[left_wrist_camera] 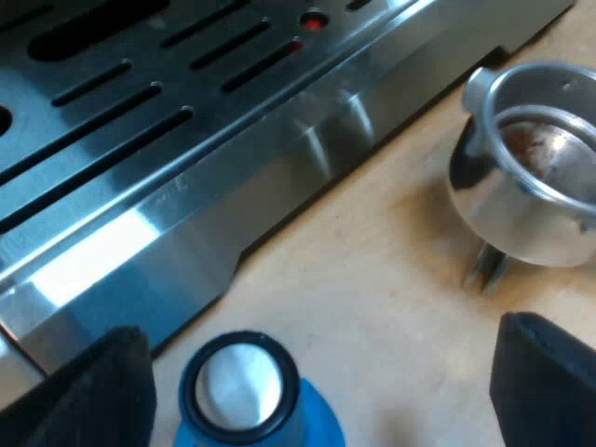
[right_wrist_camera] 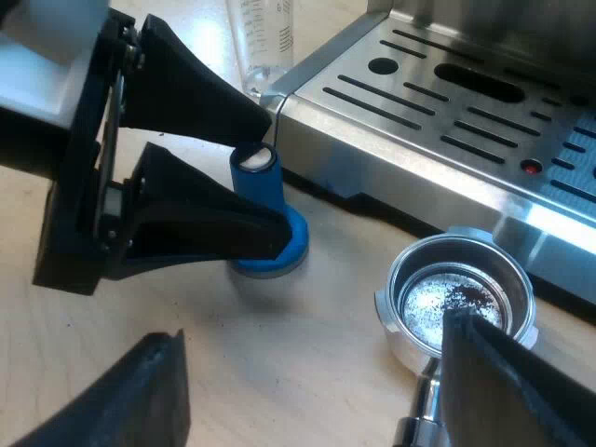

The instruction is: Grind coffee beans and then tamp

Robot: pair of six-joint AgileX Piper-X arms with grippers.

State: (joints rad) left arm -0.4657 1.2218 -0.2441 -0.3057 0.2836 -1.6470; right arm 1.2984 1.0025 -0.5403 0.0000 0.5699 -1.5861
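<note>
The left gripper had its two fingers spread wide on either side of the blue tamper. The tamper stood upright on the wooden table, just beside the espresso machine's drip tray. In the right wrist view those fingers flanked the tamper closely, but no squeeze on it could be made out. The right gripper was also apart and gripped nothing, with one finger in front of the metal holder. The holder lay loose on the table near the tray's front edge, its basket showing bare metal and only a smear of brown grounds. A measuring glass stood by the machine's corner. Judged from that, a full dose had not been ground and tamping had not yet begun, so both steps seemed left to do.
</note>
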